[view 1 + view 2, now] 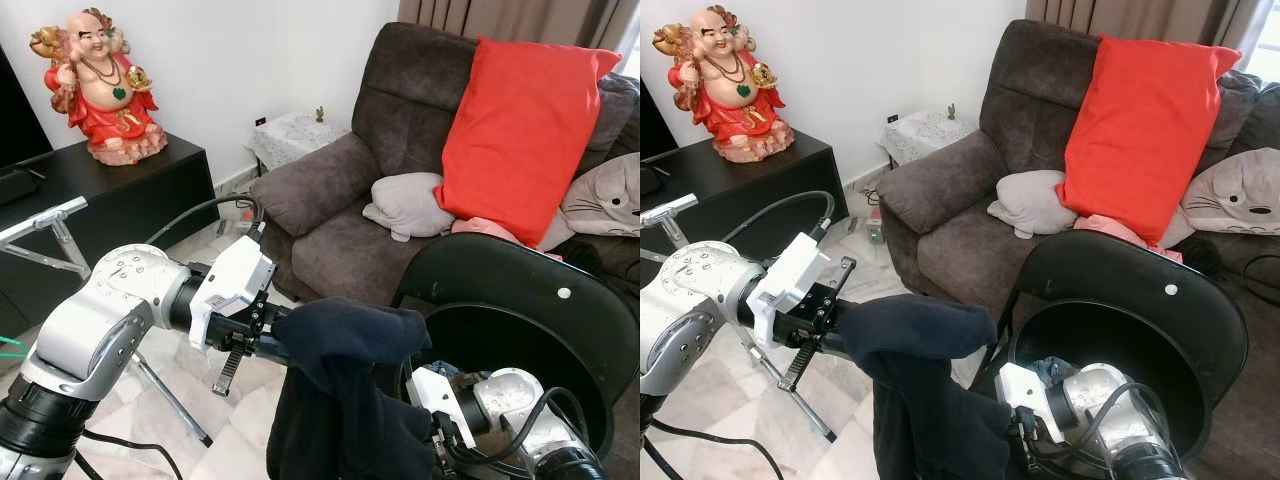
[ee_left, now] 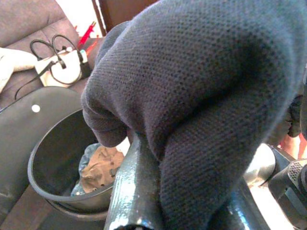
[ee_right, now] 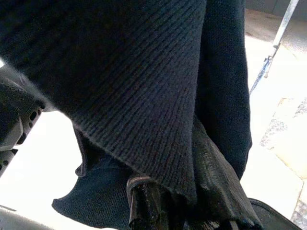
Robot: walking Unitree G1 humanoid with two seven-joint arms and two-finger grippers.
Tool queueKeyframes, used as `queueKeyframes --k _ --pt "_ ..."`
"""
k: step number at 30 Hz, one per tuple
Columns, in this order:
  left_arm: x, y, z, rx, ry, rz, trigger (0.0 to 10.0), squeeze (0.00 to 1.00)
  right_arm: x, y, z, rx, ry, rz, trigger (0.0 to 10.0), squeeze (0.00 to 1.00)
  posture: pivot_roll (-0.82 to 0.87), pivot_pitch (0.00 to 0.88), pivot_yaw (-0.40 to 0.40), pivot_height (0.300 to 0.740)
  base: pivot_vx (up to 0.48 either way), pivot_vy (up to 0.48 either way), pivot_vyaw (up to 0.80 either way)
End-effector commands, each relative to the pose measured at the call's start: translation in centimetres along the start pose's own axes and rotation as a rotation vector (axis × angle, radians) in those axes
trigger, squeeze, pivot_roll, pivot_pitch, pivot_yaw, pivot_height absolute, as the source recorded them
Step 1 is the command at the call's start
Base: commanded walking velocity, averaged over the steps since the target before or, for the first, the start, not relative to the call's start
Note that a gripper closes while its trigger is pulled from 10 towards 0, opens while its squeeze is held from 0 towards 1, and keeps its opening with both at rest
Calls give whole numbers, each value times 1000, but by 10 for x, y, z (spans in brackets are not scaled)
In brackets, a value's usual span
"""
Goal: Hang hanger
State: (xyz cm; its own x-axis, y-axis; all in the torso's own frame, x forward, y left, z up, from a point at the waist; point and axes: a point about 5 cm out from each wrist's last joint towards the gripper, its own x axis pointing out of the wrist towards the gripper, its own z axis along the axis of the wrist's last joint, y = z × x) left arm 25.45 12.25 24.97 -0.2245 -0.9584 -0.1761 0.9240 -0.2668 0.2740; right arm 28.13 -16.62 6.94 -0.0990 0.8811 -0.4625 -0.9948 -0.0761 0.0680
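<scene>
A dark navy garment (image 1: 350,345) hangs bunched over my left gripper (image 1: 285,335), which reaches in from the left and is shut on the cloth. In the left wrist view the knit fabric (image 2: 206,96) covers one black finger (image 2: 132,191). The garment's lower part drops toward the floor. My right gripper (image 1: 1025,420) sits low beneath and behind it, pressed into the hanging cloth (image 3: 144,96). I can make out no hanger in any view.
A black round bin (image 2: 43,158) stands on a black folding chair at my right and holds crumpled clothes (image 2: 98,167). A metal rack (image 1: 50,225) stands at my left. Ahead are a brown armchair (image 1: 330,190) with a red cushion (image 1: 525,130) and a black cabinet (image 1: 130,190).
</scene>
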Motion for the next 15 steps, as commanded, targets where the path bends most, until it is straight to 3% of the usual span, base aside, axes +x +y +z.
queueKeyframes --k 1,6,11,15 --pt "-2 3 8 44 -8 9 10000 0 -2 -3 4 -6 -16 -19 0 0 26 41 33 740 0 0 0" --pt "-2 4 8 43 -9 19 10000 0 -3 -4 5 -6 -23 -31 0 0 26 41 32 740 0 0 0" --pt "-4 7 6 -49 -9 64 10000 0 -3 -6 5 -6 -20 -39 0 0 26 42 30 740 0 0 0" --pt "-5 6 2 10 29 72 10000 0 -3 -6 5 -2 -18 -40 0 0 28 42 30 740 0 0 0"
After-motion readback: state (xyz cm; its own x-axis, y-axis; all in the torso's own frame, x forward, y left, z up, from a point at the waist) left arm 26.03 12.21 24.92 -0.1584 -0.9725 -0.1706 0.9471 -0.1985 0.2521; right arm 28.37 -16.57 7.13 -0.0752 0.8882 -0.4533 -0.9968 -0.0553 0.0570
